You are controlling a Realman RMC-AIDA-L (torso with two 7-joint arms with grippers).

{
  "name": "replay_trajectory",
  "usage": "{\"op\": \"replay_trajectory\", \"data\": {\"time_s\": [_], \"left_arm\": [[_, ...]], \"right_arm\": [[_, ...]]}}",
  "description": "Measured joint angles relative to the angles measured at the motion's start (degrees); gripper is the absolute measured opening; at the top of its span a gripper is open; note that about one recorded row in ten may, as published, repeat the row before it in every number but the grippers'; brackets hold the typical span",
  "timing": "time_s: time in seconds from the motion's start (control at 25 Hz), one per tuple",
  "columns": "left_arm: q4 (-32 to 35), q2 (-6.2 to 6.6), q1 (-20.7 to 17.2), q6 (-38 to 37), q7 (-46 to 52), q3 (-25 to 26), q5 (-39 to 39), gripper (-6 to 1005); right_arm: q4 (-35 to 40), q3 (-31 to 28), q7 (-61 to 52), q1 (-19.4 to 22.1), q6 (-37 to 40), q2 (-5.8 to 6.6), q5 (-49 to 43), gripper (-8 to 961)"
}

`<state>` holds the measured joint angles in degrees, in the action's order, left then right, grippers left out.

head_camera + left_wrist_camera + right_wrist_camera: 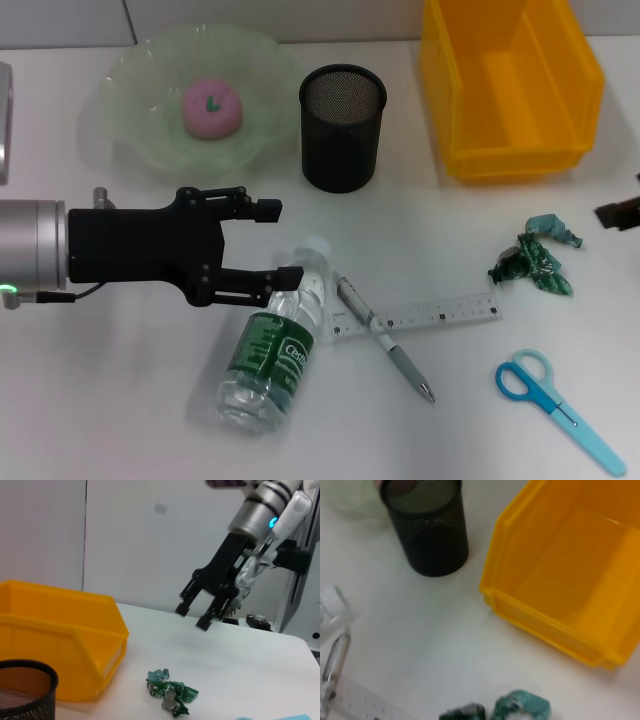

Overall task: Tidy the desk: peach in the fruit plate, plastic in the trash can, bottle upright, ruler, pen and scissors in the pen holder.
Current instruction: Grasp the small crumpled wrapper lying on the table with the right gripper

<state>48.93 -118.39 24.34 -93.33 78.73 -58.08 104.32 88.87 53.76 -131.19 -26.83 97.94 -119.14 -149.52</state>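
Bottle (272, 352) lies flat, cap toward 1 o'clock; left claw (275, 243) spread over neck. Should drop lower, pinch body, avoid pen (385, 338).

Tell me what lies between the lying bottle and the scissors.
In the head view, the pen and the clear ruler lie between the bottle and the blue scissors; the pen crosses over the ruler's end near the bottle.

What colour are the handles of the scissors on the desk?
Light blue. The scissors show best in the head view.
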Motion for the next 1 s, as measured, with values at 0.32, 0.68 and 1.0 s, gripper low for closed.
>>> {"op": "replay_trajectory", "data": {"time_s": [0.32,0.68,1.0], "left_arm": [[-1.99,-0.01,0.73,0.67,-0.57,-0.04,1.21,829],[-4.79,0.07,0.30,0.83,-2.18,0.50,1.37,828],[-4.94,0.17,0.04,0.74,-2.27,0.22,1.36,828]], "right_arm": [[-16.85,0.87,-0.31,-6.98,-5.89,0.03,-0.12,745],[-24.44,4.89,-0.96,-9.15,-8.96,-0.04,-0.17,745],[-27.90,6.36,-1.60,-9.82,-11.12,-0.04,-0.79,744]]}}
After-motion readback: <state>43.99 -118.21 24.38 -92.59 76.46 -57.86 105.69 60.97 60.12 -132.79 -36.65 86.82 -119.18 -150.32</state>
